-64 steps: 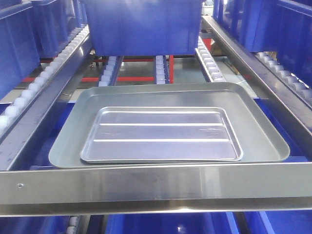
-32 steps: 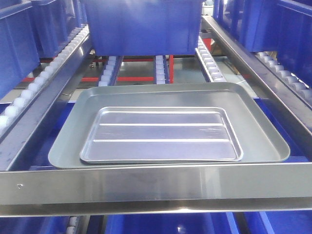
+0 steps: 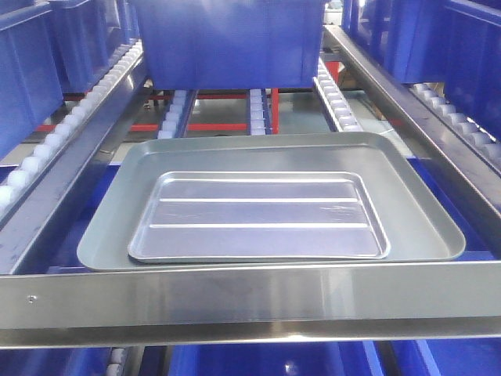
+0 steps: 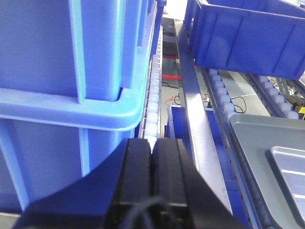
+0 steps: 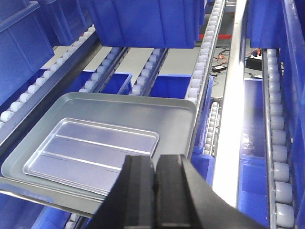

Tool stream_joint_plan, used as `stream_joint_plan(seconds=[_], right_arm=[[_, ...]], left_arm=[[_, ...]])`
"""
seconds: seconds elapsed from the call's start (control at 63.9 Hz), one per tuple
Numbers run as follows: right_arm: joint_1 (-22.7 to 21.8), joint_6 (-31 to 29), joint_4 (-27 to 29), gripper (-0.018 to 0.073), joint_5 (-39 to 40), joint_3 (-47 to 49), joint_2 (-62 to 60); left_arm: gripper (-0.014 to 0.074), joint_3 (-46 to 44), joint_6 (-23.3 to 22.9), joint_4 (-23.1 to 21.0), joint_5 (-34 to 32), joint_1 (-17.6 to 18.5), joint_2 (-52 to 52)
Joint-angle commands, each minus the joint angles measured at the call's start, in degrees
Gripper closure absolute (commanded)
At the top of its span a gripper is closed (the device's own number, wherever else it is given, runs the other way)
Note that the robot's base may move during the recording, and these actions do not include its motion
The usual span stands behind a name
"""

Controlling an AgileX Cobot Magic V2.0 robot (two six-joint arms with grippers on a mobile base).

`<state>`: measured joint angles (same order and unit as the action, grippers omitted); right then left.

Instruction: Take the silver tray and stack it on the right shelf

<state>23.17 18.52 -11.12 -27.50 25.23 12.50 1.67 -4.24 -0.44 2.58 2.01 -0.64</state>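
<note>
Neither tray has moved since the earlier frames: the silver tray [image 3: 258, 215] lies as it did, nested flat inside the larger grey tray [image 3: 423, 211], which rests on the right shelf [image 3: 250, 301] just behind its front crossbar. Sitting within the bigger rim keeps it from sliding on the white rollers [image 3: 337, 94]. Both tools are drawn back with fingers pressed together and empty, the left tool [image 4: 153, 155] beside a blue bin [image 4: 71, 71], the right tool [image 5: 155, 167] above the trays' near corner (likely a finished placement).
</note>
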Motion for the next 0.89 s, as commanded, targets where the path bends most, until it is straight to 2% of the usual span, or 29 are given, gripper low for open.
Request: stream_joint_plan(seconds=[0.0, 0.454, 0.532, 0.657, 0.814, 0.877], right_arm=[[-0.1, -0.5, -1.2, 0.0503, 4.9, 1.5, 0.5], [-0.2, -0.5, -1.2, 0.0503, 5.5, 1.5, 0.5], [-1.4, -0.5, -1.4, 0.0503, 6.3, 1.4, 0.5], [-6.9, -3.6, 0.0, 0.0503, 8.3, 0.4, 0.4], [-17.1, -16.7, 11.5, 0.0503, 16.8, -5.6, -2.7], [-20.4, -18.5, 12.8, 0.0503, 21.2, -9.1, -5.1]], left_arm=[[0.0689, 1.2, 0.0, -0.5, -5.4, -0.1, -0.9], [0.0689, 1.2, 0.0, -0.5, -5.4, -0.1, -0.9], [0.0689, 1.2, 0.0, -0.5, -5.4, -0.1, -0.9], [0.0689, 1.2, 0.0, -0.5, -5.4, -0.1, -0.9], [0.0689, 1.2, 0.0, -0.5, -5.4, -0.1, -0.9], [0.0689, 1.2, 0.0, -0.5, -5.4, -0.1, -0.9]])
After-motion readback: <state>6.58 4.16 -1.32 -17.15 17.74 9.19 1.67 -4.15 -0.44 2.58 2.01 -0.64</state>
